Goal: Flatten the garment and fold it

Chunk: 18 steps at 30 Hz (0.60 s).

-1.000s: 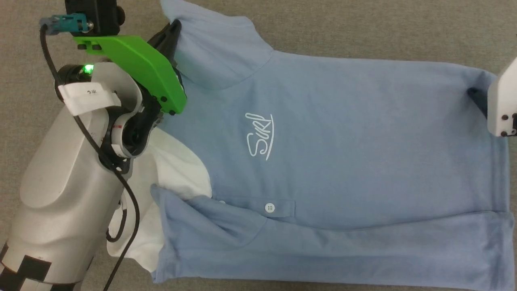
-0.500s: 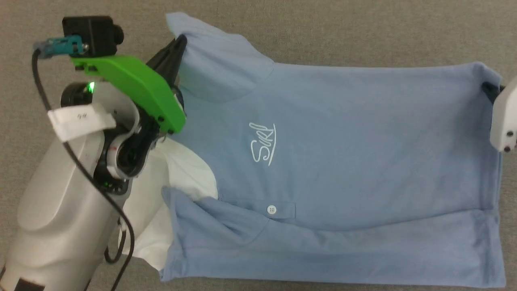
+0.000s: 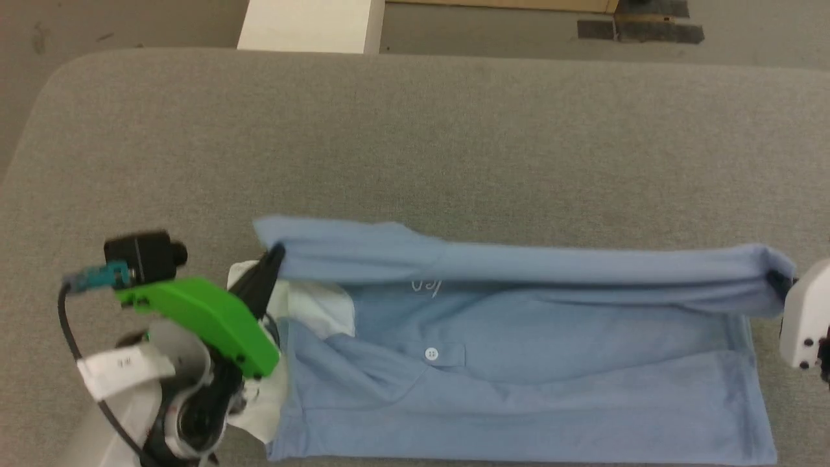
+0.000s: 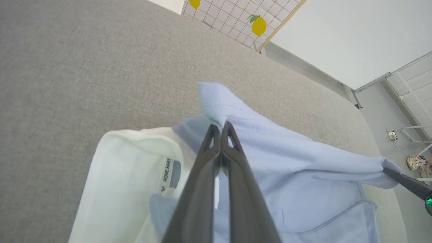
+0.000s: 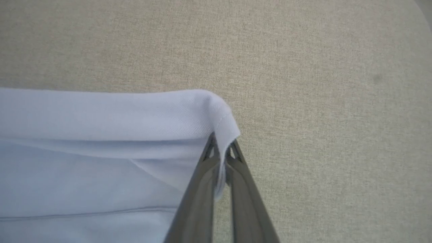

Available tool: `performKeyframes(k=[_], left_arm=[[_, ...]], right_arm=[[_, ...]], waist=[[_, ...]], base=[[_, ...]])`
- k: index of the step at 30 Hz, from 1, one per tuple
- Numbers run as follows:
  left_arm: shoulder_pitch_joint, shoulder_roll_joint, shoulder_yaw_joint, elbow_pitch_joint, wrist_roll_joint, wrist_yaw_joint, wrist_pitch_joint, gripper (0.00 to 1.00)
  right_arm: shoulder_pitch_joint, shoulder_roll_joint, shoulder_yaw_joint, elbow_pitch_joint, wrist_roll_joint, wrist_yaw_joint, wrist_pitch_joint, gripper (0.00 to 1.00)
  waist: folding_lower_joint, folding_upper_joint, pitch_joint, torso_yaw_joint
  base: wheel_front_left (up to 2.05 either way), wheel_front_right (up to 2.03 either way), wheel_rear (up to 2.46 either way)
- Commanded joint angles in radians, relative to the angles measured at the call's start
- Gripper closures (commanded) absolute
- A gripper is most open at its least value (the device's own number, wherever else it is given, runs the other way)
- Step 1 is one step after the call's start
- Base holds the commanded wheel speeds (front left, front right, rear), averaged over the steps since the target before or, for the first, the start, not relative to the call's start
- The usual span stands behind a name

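1. My left gripper (image 4: 221, 128) is clamped tight. Its two long dark fingers pinch the far edge of the soft light blue top with the white collar (image 3: 519, 389), at the shoulder end just beside that collar.
2. My right gripper (image 5: 221, 143) is closed just as hard, with the hem corner of the same far edge nipped between its fingertips.
3. The garment lies on the grey fabric-covered table (image 3: 415, 130), toward the edge nearest me. Its near half rests flat. Its far long edge is raised and stretched between my two grippers as a fairly taut band, which hides most of the white chest print. The small white button (image 3: 430, 353) shows just below that band.
4. I judge this to be the lengthwise fold, with the far side going over the middle. It looks roughly midway, since the lifted edge is not yet laid down.
5. The next move calls for both grippers to travel toward me at a matched pace. They must hold the tension, lower the raised edge onto the middle of the garment, short of the near edge, and let go there.
6. A loose flap of blue cloth (image 4: 216, 101) stands past my left fingertips and the collar is bunched beneath, so that end may land rumpled and need smoothing.
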Motion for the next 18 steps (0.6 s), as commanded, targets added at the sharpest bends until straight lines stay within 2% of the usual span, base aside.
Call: performKeyframes(k=[1,10,14,15,16,17,18], left_arm=[[0.047,-0.001,0.011,-0.007,-0.014,0.013,-0.012,1.0],[0.231,-0.007,0.013,0.068,-0.054,0.061,-0.015,1.0],[0.267,0.003,0.007,0.127,-0.049,0.1,0.003,1.0],[0.271,0.001,0.006,0.132,-0.052,0.105,0.007,1.0],[0.274,-0.003,0.006,0.133,-0.056,0.106,0.008,0.64],[0.276,-0.005,0.005,0.134,-0.057,0.107,0.008,0.0],[0.278,-0.005,0.003,0.135,-0.058,0.109,0.01,0.0]], right_arm=[[0.031,0.007,-0.011,-0.004,0.001,-0.002,0.001,1.0],[0.171,0.054,-0.043,-0.012,-0.008,-0.002,0.018,1.0],[0.203,0.073,-0.034,-0.012,-0.01,-0.002,0.008,0.98],[0.21,0.077,-0.033,-0.012,-0.007,-0.002,0.009,0.65],[0.216,0.081,-0.037,-0.012,-0.005,-0.002,0.008,0.0],[0.221,0.083,-0.042,-0.015,-0.004,-0.002,0.004,0.0],[0.228,0.084,-0.047,-0.02,-0.003,-0.002,-0.001,0.0]], waist=[[0.0001,-0.0001,-0.032,0.004],[0.0001,-0.0001,-0.079,0.004],[0.0001,-0.0001,-0.1,-0.004],[0.0001,-0.0001,-0.105,-0.006],[0.0001,-0.0001,-0.112,-0.007],[0.0001,-0.0001,-0.117,-0.009],[0.0001,-0.0001,-0.125,-0.009]], base=[[0.0,0.0,0.0],[0.0,0.0,0.0],[0.0,0.0,0.0],[0.0,0.0,0.0],[0.0,0.0,0.0],[0.0,0.0,0.0],[0.0,0.0,0.0]])
